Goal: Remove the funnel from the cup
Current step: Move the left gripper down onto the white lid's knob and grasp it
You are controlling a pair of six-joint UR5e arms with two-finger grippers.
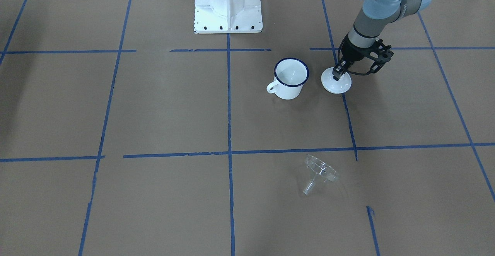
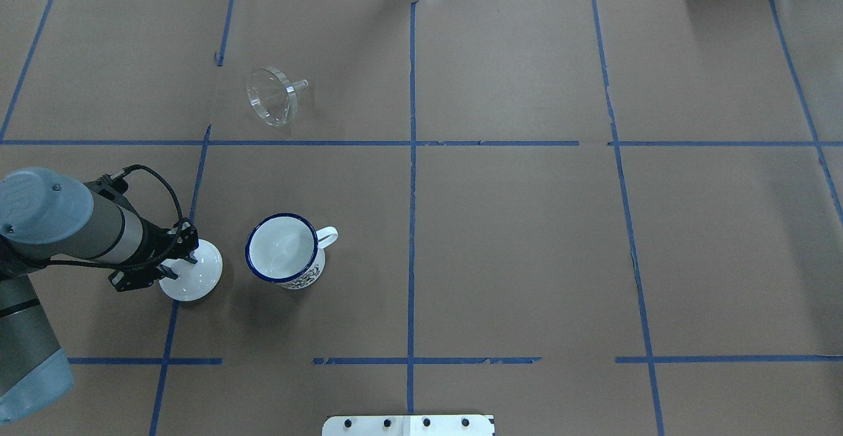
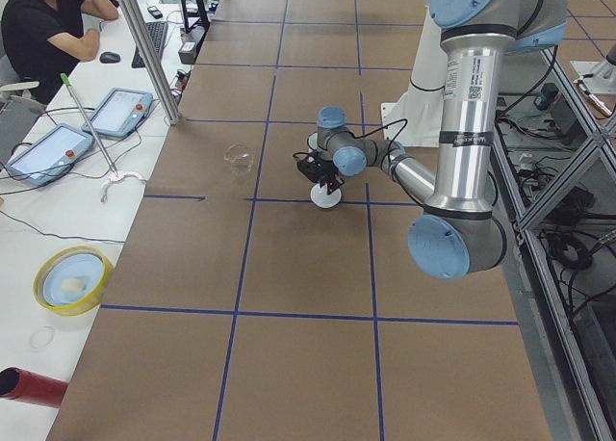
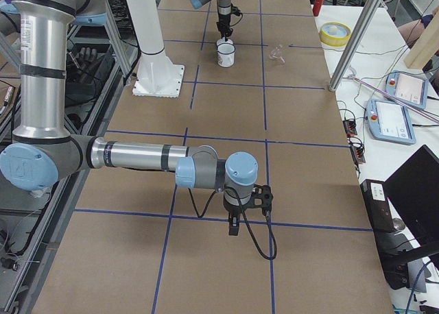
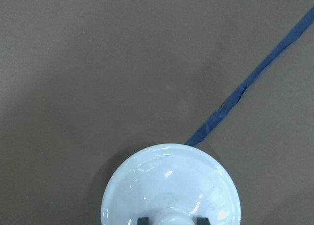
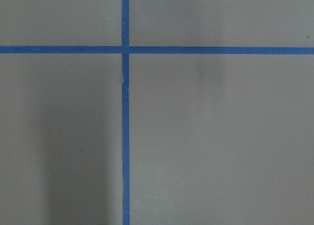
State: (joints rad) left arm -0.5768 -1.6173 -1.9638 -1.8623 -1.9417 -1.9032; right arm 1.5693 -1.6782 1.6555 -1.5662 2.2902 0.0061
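**Funnel (image 1: 319, 173) on its side, out of the cup (image 1: 291, 79) and well apart from either tool**

Front-facing view: the clear, ribbed funnel lies tipped over low in the frame, right of centre, with its short spout pointing lower left. The table (image 1: 154, 105) is brown paper crossed by blue tape (image 1: 229, 105). The white enamel cup, dark blue at the rim, stands upright and empty in the upper middle. Just right of it lies a glossy round white lid (image 1: 334, 86) with the left tool (image 1: 338, 75) on top.

Overhead view: funnel at upper left; cup, lid and left tool at lower left.

Left wrist view: two dark fingers (image 5: 142, 220) press either side of the lid's knob (image 5: 171, 216), clamped on it.

Right exterior view: the right tool (image 4: 234, 226) hangs well above bare table in the lower middle. Its fingers are apart.
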